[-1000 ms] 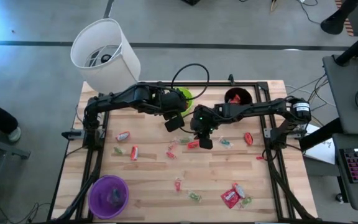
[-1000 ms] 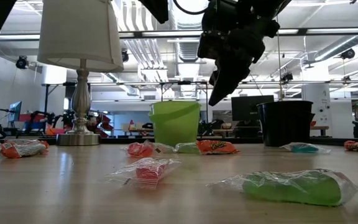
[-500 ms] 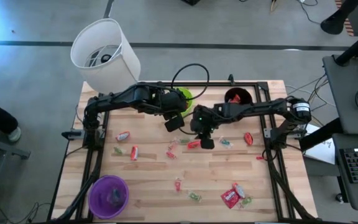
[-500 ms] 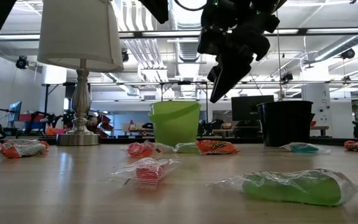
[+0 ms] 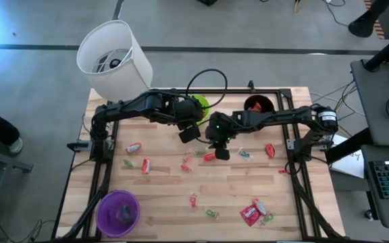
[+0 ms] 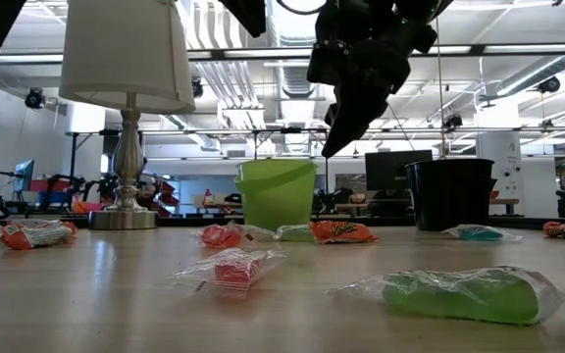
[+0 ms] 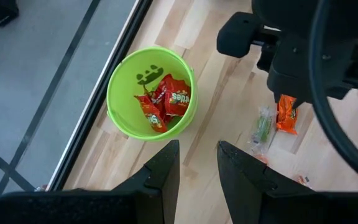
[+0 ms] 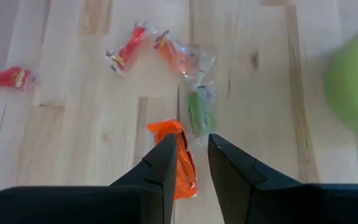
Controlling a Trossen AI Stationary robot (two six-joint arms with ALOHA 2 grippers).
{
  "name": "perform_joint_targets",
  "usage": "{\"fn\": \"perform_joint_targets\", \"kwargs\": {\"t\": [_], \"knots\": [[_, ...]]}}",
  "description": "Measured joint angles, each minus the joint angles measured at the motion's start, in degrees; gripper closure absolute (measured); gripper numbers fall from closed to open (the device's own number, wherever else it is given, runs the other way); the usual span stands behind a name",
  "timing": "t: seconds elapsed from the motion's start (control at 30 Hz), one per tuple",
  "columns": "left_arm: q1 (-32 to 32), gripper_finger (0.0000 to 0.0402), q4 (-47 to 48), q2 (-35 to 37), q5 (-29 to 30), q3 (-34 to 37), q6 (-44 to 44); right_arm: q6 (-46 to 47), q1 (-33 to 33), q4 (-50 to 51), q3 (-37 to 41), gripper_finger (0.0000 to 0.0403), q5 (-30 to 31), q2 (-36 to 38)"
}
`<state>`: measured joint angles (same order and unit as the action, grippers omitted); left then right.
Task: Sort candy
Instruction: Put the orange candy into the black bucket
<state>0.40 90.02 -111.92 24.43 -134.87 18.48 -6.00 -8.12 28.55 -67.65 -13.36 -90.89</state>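
Orange candy (image 8: 180,158) lies beneath the slightly parted, empty right tool (image 8: 190,163).

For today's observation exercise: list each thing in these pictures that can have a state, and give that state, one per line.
Green cup: upright, holding red packets.
Black cup: upright, red inside.
Purple cup: upright.
Orange packet: flat on the table, below the right gripper.
Left gripper: empty, fingers apart, above table.

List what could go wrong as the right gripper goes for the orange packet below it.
The right gripper hangs over the orange packet with a narrow gap between its fingers; it may push the packet rather than straddle it. A green candy lies right beside it and could get pinched too. The left gripper hovers close by near the green cup, so the arms might collide.
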Motion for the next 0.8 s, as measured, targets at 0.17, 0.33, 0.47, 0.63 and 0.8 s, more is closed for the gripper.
{"fn": "perform_joint_targets", "kwargs": {"t": [0.17,0.33,0.47,0.63,0.8], "knots": [[0.00,0.0311,0.00,0.00,0.00,0.00,0.00,0.02,-0.04,0.19,-0.89,0.0305,-0.11,0.00],[0.00,0.0311,0.00,0.00,0.00,0.00,0.00,0.01,-0.04,2.50,-1.51,0.0285,-0.11,-0.02],[0.00,0.0311,0.00,0.00,0.00,0.00,-0.25,-1.44,-0.04,5.86,-1.49,0.0268,-0.11,-0.35],[0.00,0.0311,-0.01,0.00,0.00,0.00,-0.42,-3.64,-0.17,6.66,-1.36,0.0266,-0.08,-2.22],[0.00,0.0311,0.00,0.00,0.00,0.00,-0.02,-3.68,-0.04,5.26,-1.34,0.0266,-0.07,-5.00]]}}
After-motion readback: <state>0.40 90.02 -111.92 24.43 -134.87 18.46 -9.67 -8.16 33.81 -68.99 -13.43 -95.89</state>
